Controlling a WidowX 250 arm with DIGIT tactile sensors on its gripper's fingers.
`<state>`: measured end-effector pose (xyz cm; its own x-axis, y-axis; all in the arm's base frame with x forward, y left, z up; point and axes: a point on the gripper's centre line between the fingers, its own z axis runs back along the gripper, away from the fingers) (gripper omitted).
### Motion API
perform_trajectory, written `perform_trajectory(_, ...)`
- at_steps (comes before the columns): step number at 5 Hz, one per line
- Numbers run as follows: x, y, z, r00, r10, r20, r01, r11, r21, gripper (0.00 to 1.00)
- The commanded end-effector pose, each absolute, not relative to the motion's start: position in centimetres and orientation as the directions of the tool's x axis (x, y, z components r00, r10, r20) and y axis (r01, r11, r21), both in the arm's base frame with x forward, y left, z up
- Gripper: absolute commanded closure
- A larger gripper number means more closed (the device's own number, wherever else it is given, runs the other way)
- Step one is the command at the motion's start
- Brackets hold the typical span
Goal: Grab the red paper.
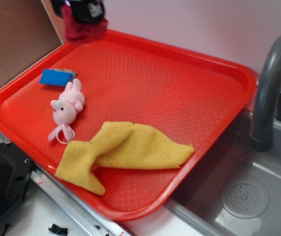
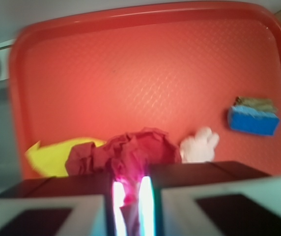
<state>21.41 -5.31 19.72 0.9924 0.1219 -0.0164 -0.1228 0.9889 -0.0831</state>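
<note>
Tool: the tool (image 1: pixel 84 22) hangs at the far left corner of the tray, its jaws drawn close together and clenched on the paper (image 2: pixel 130 155); the wrist view shows only a narrow lit slit between the two pads, with crimson creases pinched in it.
Paper: a crumpled dark crimson wad, bulging out ahead of the pads in the wrist view; in the exterior view it (image 1: pixel 81 29) shows as a dark red lump under the black tool body, apparently lifted clear of the tray floor (contact with the rim behind cannot be ruled out).
Progress: judged from these views, the grasp itself is made, so the task's main step looks done; what is left, at most, is to carry the wad clear and keep the hold secure.
Risk: only part of the wad sits between the pads, so it may slip.
Tray: a large red-orange tray (image 1: pixel 180 93) with a dimpled floor and raised rim.
Other items: a pink toy (image 1: pixel 67 108) lies near the left side, just beside a blue sponge (image 1: pixel 57 77); a yellow cloth (image 1: pixel 126 147) lies crumpled near the front, well apart from the tool.
Surroundings: the tray rests partly over a grey sink (image 1: pixel 258 196) with a round drain; a dark tap (image 1: pixel 270 83) curves at right; a pale wall stands behind.
</note>
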Motion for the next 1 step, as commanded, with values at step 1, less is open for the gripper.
perform_trajectory(1, 20.95, -2.68, 21.65, 0.981, 0.183, 0.066, -0.18, 0.982, -0.05, 1.0)
